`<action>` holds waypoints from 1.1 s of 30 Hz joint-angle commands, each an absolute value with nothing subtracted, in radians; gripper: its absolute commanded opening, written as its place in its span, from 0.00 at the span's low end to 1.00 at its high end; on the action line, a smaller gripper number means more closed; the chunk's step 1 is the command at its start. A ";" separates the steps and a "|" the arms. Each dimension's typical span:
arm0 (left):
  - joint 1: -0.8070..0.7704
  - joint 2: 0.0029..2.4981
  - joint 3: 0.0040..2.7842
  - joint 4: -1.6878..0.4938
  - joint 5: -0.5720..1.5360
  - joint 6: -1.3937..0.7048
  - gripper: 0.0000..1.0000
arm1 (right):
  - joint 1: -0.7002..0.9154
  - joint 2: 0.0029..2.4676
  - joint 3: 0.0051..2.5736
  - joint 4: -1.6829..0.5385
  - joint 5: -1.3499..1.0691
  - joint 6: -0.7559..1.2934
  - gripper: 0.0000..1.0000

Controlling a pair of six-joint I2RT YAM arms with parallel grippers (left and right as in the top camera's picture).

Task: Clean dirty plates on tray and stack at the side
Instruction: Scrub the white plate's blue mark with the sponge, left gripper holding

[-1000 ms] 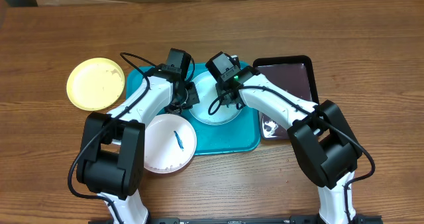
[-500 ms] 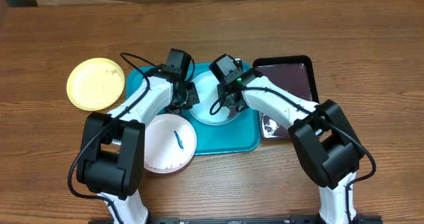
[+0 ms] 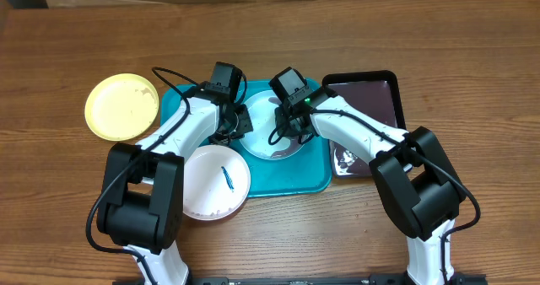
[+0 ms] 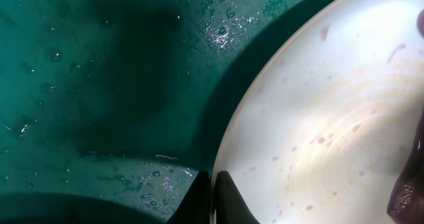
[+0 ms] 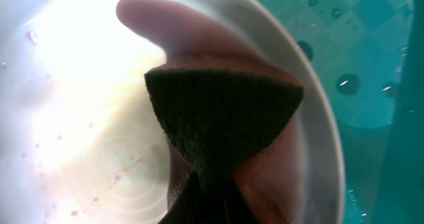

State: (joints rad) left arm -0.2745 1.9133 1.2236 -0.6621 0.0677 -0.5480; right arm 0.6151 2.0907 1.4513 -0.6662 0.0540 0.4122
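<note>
1. Just to the left of the tray (image 3: 309,177), out on the bare wood, I see the yellow plate (image 3: 122,108), its face plain yellow from overhead.
2. The white plate (image 3: 202,192) lies at the tray's near-left corner, overlapping its edge, with a small, narrow blue thing on its face.
3. The left gripper (image 4: 213,196) is over the tray's left half, jaws clenched on the rim of the light blue plate (image 3: 266,146).
4. That plate lies flat in the middle of the tray. Its face is flecked with small specks, and the tray floor beside it is beaded with water.
5. The right gripper (image 5: 199,197) is over the plate's right side, jaws grasping a dark green sponge (image 5: 222,118), which is pressed against the plate's face.
6. A black tray (image 3: 371,95) sits just beside the tray's right edge.
</note>
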 commanded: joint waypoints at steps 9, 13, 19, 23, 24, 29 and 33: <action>-0.282 1.909 1.204 -0.657 0.067 -0.539 0.04 | 0.635 2.106 1.413 -0.673 -0.193 0.451 0.04; -0.282 1.909 1.204 -0.657 0.067 -0.539 0.04 | 0.635 2.106 1.413 -0.659 -0.242 0.451 0.04; -0.282 1.909 1.204 -0.657 0.067 -0.538 0.04 | 0.636 2.106 1.413 -0.651 -0.281 0.476 0.04; -0.282 1.909 1.204 -0.656 0.067 -0.538 0.05 | 0.640 2.106 1.413 -0.647 -0.313 0.476 0.04; -0.282 1.909 1.204 -0.656 0.067 -0.538 0.04 | 0.642 2.106 1.413 -0.643 -0.318 0.476 0.04; -0.282 1.909 1.204 -0.657 0.067 -0.538 0.04 | 0.653 2.106 1.413 -0.596 -0.363 0.475 0.04; -0.282 1.909 1.204 -0.657 0.066 -0.534 0.04 | 0.619 2.106 1.425 -0.537 -0.440 0.468 0.04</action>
State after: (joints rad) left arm -0.2745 1.9133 1.2232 -0.6617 0.0666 -0.5480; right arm 0.6346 2.0914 1.4242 -0.5678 -0.3305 0.4698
